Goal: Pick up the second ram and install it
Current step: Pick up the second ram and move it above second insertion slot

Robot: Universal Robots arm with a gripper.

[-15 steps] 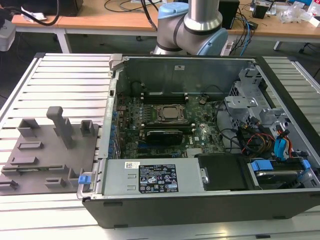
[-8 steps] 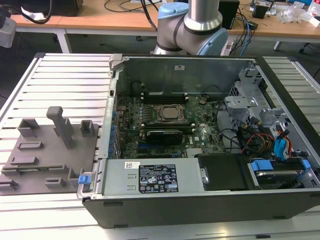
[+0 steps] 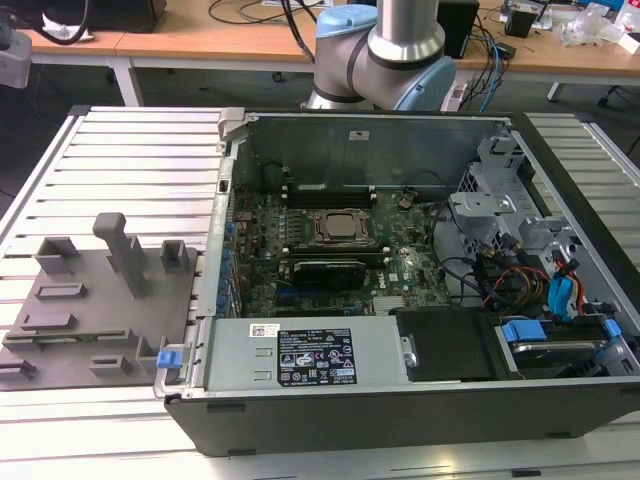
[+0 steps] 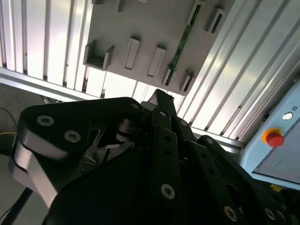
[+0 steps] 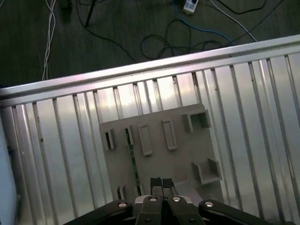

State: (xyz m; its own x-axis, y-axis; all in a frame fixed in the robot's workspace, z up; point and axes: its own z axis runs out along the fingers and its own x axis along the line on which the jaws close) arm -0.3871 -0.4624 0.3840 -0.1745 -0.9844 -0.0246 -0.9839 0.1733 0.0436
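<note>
The second ram (image 5: 133, 161) is a thin green stick standing on edge in a slot of the grey holder plate (image 5: 183, 159). In the second wrist view the ram (image 4: 182, 44) runs between two small grey blocks of that plate (image 4: 117, 28). My gripper (image 5: 161, 182) hangs well above the plate, its two black fingertips pressed together with nothing between them, a little to one side of the ram's end. The second wrist view shows the gripper (image 4: 159, 96) as a black linkage ending in a narrow tip.
The exterior view has the open computer case (image 3: 400, 400) with its motherboard (image 3: 330, 245) to the right of the holder plate (image 3: 70, 320). Both rest on a ribbed metal table (image 5: 262, 117). The arm's base (image 3: 385, 50) stands behind the case. A red stop button (image 4: 273, 138) sits beside the table; cables (image 5: 178, 33) lie on the floor.
</note>
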